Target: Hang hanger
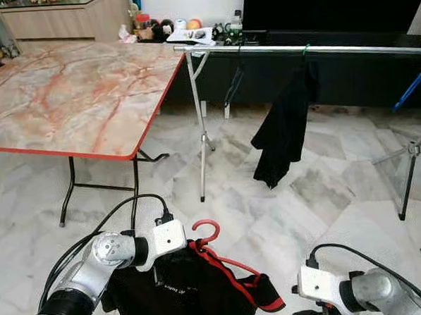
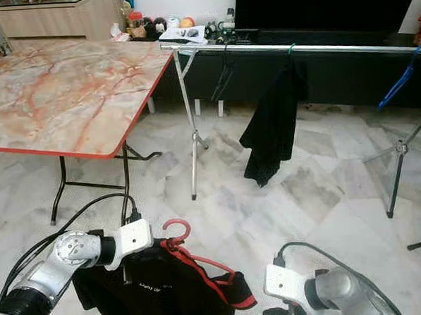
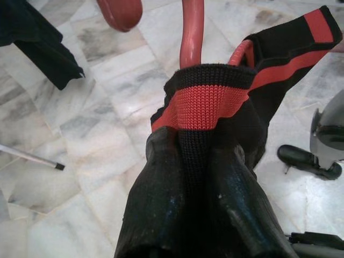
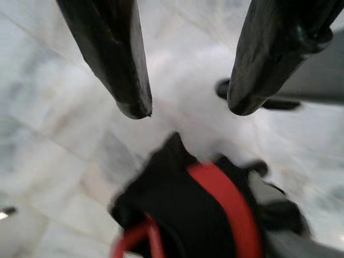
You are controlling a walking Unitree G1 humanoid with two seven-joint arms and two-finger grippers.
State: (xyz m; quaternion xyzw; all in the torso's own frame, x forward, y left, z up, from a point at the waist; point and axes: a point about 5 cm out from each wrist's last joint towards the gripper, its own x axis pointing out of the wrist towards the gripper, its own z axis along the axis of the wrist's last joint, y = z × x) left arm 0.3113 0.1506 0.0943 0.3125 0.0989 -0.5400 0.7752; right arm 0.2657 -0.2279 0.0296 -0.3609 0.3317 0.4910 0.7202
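A red hanger (image 1: 207,229) carries a black garment (image 1: 196,292) with red trim, held low over the floor in front of me. My left gripper (image 3: 196,153) is shut on the garment's collar at the hanger's neck (image 3: 192,37). My right gripper (image 4: 188,110) is open and empty, low at the right beside the garment, its fingers apart over the floor. The silver clothes rail (image 1: 296,49) stands ahead, well above and beyond the hanger. On it hang a black garment (image 1: 283,132) on a green hanger, an empty black hanger (image 1: 235,82) and a blue hanger (image 1: 411,87).
A marble-top folding table (image 1: 73,94) with a red edge stands at the left, close to the rail's near leg (image 1: 198,130). A dark TV cabinet (image 1: 348,80) runs behind the rail. A tripod leg (image 1: 407,168) stands at the right. Marble floor lies between me and the rail.
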